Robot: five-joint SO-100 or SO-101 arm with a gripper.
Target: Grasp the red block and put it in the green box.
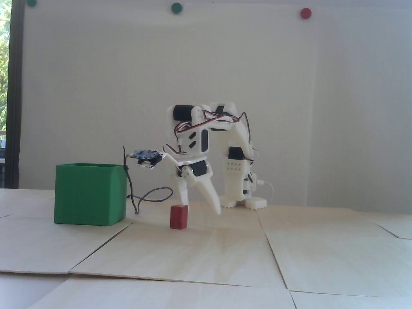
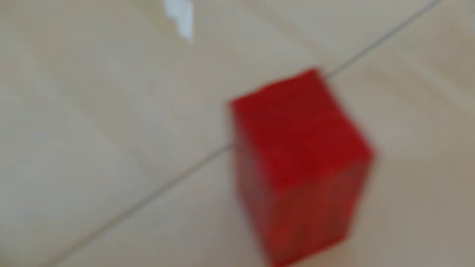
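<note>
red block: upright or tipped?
Upright. In the fixed view the red block stands on the table on its small face, taller than wide, with the open gripper just above and behind.

The arm [image 1: 206, 154] is built of white printed plastic shells with black servo motors set into its joints, and thin red, black and white wires loop along the upper links. Its pincer [image 1: 201, 206] has two tapering white fingers [image 1: 212, 198], and a small dark camera board [image 1: 146, 156] sticks out sideways on a white bracket, trailing a thin dark cable [image 1: 141, 196] that coils on the desk [image 1: 206, 257]. The base [image 1: 244, 201] is a white block with a grid of small holes, toothed feet and a white cable at its side.
</note>
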